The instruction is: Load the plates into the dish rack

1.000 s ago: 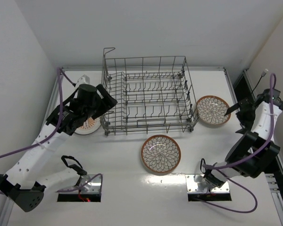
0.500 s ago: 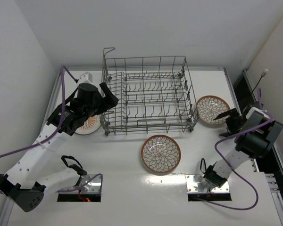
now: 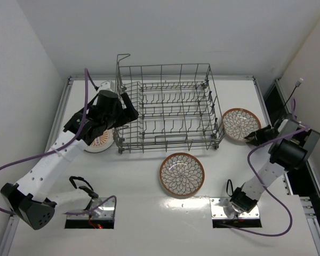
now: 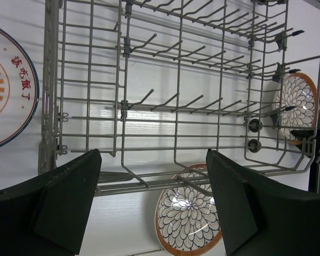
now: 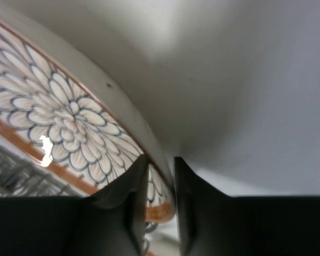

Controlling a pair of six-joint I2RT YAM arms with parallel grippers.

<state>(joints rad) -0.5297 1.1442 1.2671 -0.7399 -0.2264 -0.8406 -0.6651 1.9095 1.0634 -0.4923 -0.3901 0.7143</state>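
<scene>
The grey wire dish rack [image 3: 168, 106] stands at the back middle of the table. One petal-patterned plate [image 3: 239, 124] lies just right of it, and my right gripper [image 3: 254, 137] is shut on its near right rim. In the right wrist view the gripper [image 5: 160, 176] pinches that plate [image 5: 58, 112] at its brown edge. A second petal plate [image 3: 182, 174] lies in front of the rack. The white sunburst plate [image 3: 100, 142] sits left of the rack, partly under my left arm. My left gripper [image 3: 129, 108] hovers open and empty over the rack's left end, and its wrist view looks through the open gripper [image 4: 153, 157] down onto the rack [image 4: 170, 96].
White walls close in the table at the left, back and right. A black frame [image 3: 272, 98] runs along the right edge beside the right arm. The arm bases and their purple cables [image 3: 266, 224] sit at the near edge.
My right gripper has swung down to the right plate's rim and shut on it. My left arm has moved back and to the right, over the rack's left end.
</scene>
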